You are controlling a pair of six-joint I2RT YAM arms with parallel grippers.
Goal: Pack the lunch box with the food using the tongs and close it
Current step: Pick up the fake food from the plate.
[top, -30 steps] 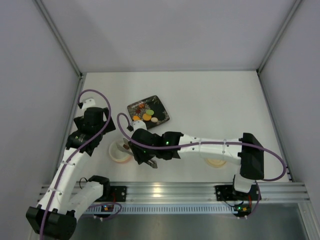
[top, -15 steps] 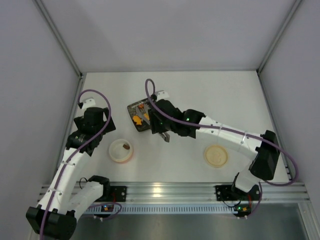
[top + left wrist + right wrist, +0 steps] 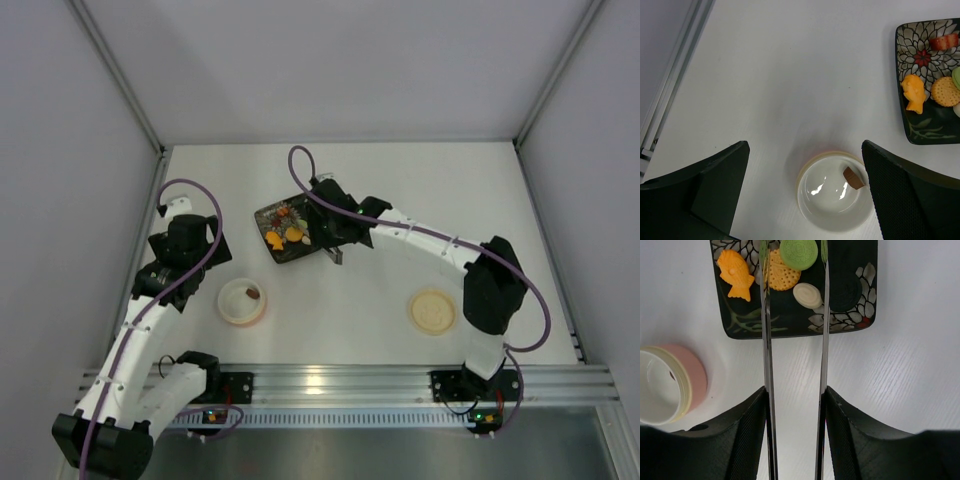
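Over the plate (image 3: 790, 322) now, not the lunch box (image 3: 226, 312): right gripper (image 3: 795, 396), tongs (image 3: 766, 340).

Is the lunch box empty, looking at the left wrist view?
No, one small brown piece of food lies inside the lunch box, close to its wall.

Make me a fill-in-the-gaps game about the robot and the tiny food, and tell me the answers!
1. The lunch box holds just one ___ piece of food.
2. The fish-shaped piece on the plate is ___.
3. The right gripper holds the tongs over the plate, and a round ___ disc shows between their tips.
4. The lid lies on the table on the robot's ___ side.
Missing words: brown, orange, green, right.
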